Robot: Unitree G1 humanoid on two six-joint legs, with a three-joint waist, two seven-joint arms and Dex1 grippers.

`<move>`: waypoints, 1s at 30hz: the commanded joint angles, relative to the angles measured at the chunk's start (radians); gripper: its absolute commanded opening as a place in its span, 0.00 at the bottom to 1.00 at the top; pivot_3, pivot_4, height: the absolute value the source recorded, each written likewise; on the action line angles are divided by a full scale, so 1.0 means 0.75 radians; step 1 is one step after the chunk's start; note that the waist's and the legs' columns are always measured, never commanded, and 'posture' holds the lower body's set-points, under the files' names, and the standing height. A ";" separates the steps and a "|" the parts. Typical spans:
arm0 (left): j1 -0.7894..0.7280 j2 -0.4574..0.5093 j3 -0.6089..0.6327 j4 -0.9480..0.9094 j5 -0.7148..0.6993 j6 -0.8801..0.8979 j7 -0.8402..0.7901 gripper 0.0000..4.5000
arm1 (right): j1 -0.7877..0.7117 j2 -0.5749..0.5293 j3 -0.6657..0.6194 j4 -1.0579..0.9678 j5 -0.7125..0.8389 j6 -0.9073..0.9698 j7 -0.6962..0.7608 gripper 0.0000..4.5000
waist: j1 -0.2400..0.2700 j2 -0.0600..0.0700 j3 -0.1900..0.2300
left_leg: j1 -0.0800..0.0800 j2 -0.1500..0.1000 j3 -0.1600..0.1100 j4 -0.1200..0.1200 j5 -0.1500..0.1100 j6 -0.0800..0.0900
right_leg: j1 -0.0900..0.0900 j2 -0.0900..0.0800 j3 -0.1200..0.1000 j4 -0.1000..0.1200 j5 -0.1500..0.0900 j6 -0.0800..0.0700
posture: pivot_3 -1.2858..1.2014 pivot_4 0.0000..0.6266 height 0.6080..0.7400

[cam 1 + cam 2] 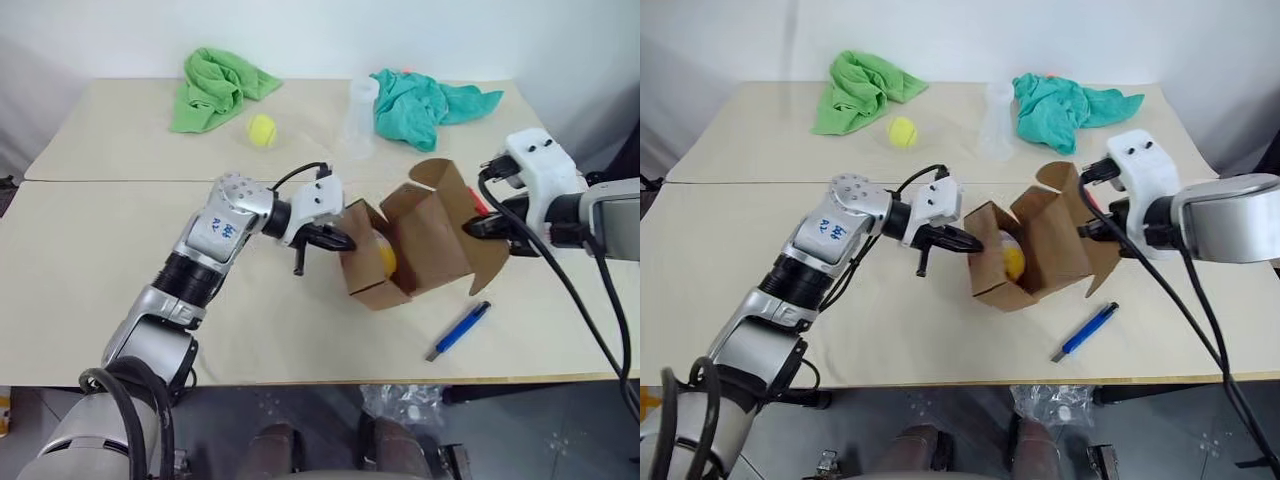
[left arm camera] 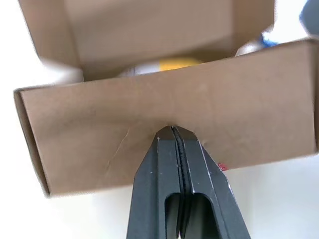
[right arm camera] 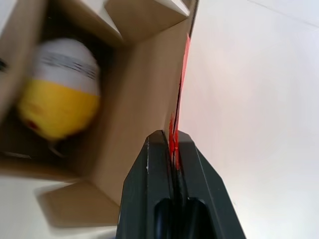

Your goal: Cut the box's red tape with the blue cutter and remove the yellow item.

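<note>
The brown box [image 1: 430, 250] stands open in the middle of the table, its lid flap raised toward the right. Inside lies the yellow item [image 1: 386, 258], rounded with a white end [image 3: 67, 62]. My right gripper [image 3: 169, 137] is shut on the lid's edge, pinching it where the strip of red tape [image 3: 182, 74] runs. At the box's left side my left gripper [image 1: 345, 242] is shut with nothing in it, its tips [image 2: 172, 130] pressing the outer wall. The blue cutter [image 1: 460, 330] lies loose on the table in front of the box, to its right.
At the back of the table lie a green cloth [image 1: 215, 85], a yellow-green tennis ball [image 1: 262, 130], a clear plastic cup [image 1: 360, 120] and a teal cloth [image 1: 420, 105]. The table's front edge [image 1: 330, 383] runs just below the cutter.
</note>
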 commanded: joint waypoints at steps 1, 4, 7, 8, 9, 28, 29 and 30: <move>0.039 -0.023 -0.049 -0.005 0.055 0.025 0.019 0.00 | 0.078 -0.023 0.001 -0.004 0.023 0.028 0.022 0.00 | 0.001 -0.001 0.000 | -0.001 0.000 0.000 0.000 0.000 0.001 | -0.001 -0.001 -0.002 0.000 0.001 0.000 | 0.52 0.24 1.00; 0.038 -0.038 -0.047 0.006 0.070 0.028 0.029 0.00 | 0.130 0.010 0.014 -0.003 0.023 0.026 0.030 0.00 | 0.004 -0.001 0.000 | -0.014 -0.001 0.000 0.005 -0.001 0.002 | -0.011 -0.003 -0.005 0.001 0.002 0.002 | 0.52 0.24 1.00; 0.036 -0.052 -0.044 0.018 0.077 0.029 0.042 0.00 | 0.171 0.047 0.018 0.001 0.023 0.022 0.031 0.00 | 0.003 0.000 0.000 | -0.016 -0.001 0.000 0.005 -0.001 0.002 | -0.012 -0.001 -0.008 0.001 0.002 0.002 | 0.52 0.24 1.00; 0.034 -0.058 -0.042 0.024 0.080 0.025 0.050 0.00 | 0.194 0.065 0.018 0.006 0.023 0.017 0.034 0.00 | 0.004 0.000 0.000 | -0.016 0.000 0.000 0.005 -0.001 0.002 | -0.012 0.000 -0.008 0.000 0.002 0.002 | 0.52 0.24 1.00; 0.030 -0.063 -0.041 0.032 0.083 0.020 0.055 0.00 | 0.209 0.081 0.018 0.012 0.023 0.013 0.033 0.00 | 0.006 0.000 0.000 | -0.016 -0.001 0.000 0.005 -0.001 0.002 | -0.012 0.000 -0.008 0.000 0.002 0.002 | 0.52 0.24 1.00; -0.031 -0.090 0.015 0.208 0.128 -0.046 0.105 0.00 | 0.319 0.259 -0.006 0.012 -0.002 -0.065 -0.107 0.00 | 0.015 -0.001 0.001 | -0.016 0.000 0.003 0.008 0.000 0.001 | -0.011 0.001 -0.009 0.001 0.003 0.004 | 0.52 0.24 1.00; -0.037 -0.082 0.019 0.224 0.130 -0.053 0.106 0.00 | 0.317 0.260 -0.008 0.013 -0.002 -0.066 -0.111 0.00 | 0.014 -0.001 0.001 | -0.016 0.000 0.004 0.008 0.000 0.001 | -0.011 0.001 -0.009 0.001 0.003 0.004 | 0.52 0.24 1.00; -0.042 -0.078 0.022 0.237 0.132 -0.060 0.105 0.00 | 0.315 0.261 -0.007 0.014 -0.002 -0.068 -0.115 0.00 | 0.013 -0.001 0.001 | -0.016 0.000 0.006 0.008 0.000 0.001 | -0.011 0.001 -0.009 0.001 0.003 0.004 | 0.52 0.24 1.00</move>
